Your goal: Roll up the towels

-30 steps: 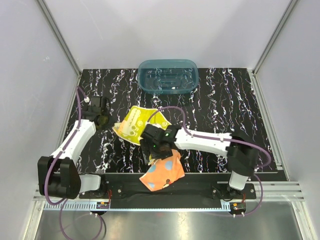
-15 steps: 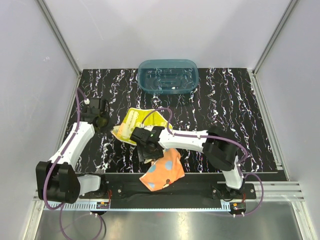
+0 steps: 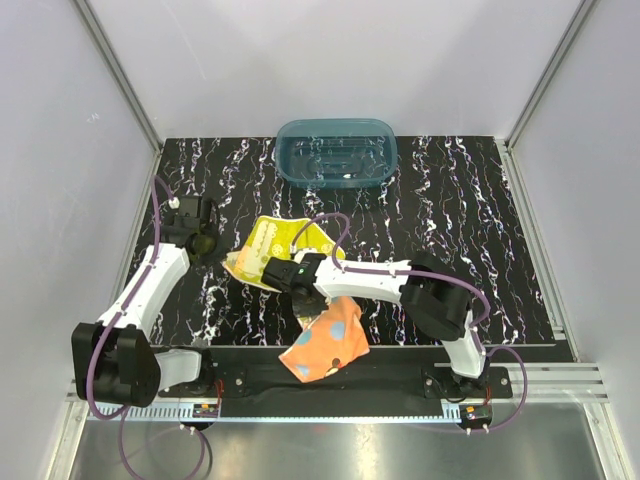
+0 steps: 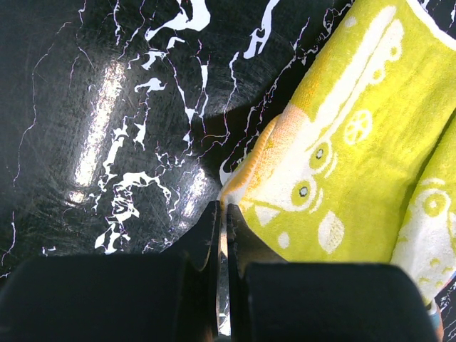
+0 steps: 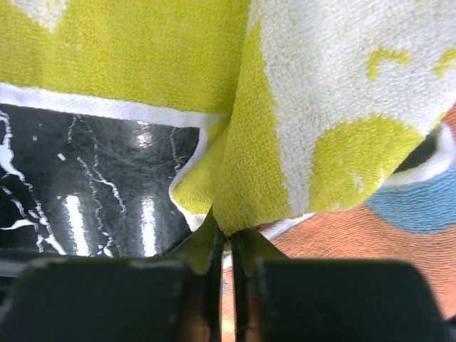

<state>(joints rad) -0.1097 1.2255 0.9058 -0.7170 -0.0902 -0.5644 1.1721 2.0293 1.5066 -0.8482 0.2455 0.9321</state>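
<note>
The yellow towel (image 3: 272, 240) lies crumpled left of the table's (image 3: 450, 200) middle, the orange towel (image 3: 325, 350) at its near edge. The right gripper (image 5: 228, 231) pinches the yellow towel's near fold. The left gripper (image 4: 222, 211) sits clenched against its left corner.

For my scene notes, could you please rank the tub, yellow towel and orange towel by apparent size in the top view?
Largest: tub
Then: yellow towel and orange towel, similar; both crumpled, partly under the right arm, so unranked.

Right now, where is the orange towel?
Top view: the orange towel lies at the near edge of the table, roughly centre, overhanging the black front rail, just nearer than the yellow towel.
</note>
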